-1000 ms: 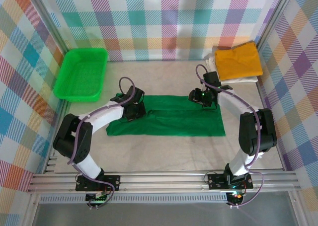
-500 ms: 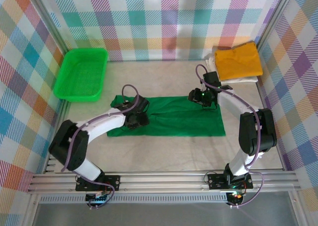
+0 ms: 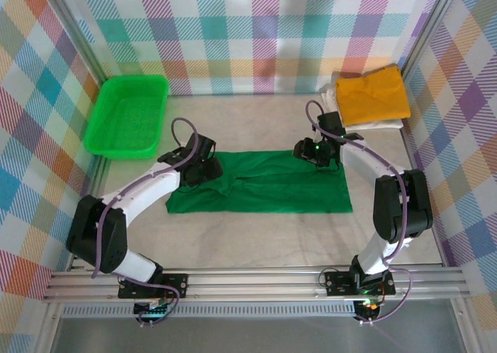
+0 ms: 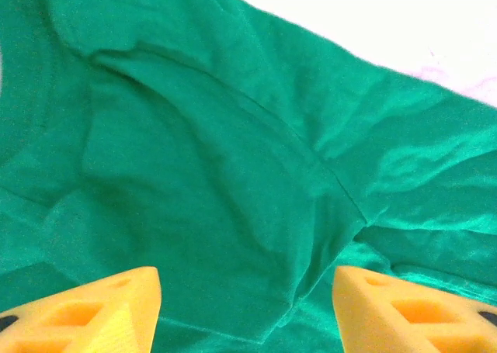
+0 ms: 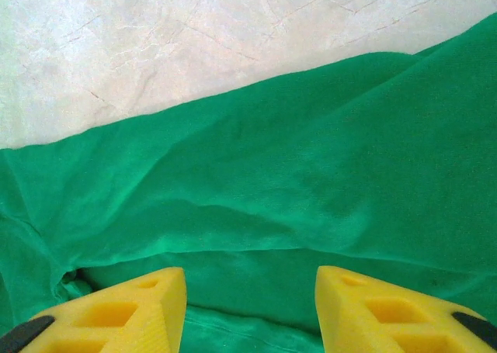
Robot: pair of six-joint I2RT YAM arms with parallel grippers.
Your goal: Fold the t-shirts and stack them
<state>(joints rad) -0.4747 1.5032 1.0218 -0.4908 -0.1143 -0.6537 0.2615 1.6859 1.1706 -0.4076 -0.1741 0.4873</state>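
Observation:
The dark green t-shirt (image 3: pixel 268 184) lies spread in a long folded band across the middle of the table. My left gripper (image 3: pixel 203 167) hovers over its left end, open, with creased green cloth (image 4: pixel 233 174) below its yellow fingers (image 4: pixel 93 310). Above the shirt's upper right part my right gripper (image 3: pixel 314 153) stands open; a folded edge of the cloth (image 5: pixel 256 205) runs between its fingers (image 5: pixel 116 314). The mustard yellow t-shirt (image 3: pixel 373 95) rests folded on the white t-shirt (image 3: pixel 335 97) at the back right corner.
A bright green mesh basket (image 3: pixel 128 114) sits at the back left. Checked walls and metal posts close in the table (image 3: pixel 256 229), and a rail (image 3: pixel 256 279) runs along its near edge. Bare table shows in front of the green shirt.
My left gripper has swung back and to the left over the shirt's left end, and the cloth there now lies flatter. The right arm has stayed put.

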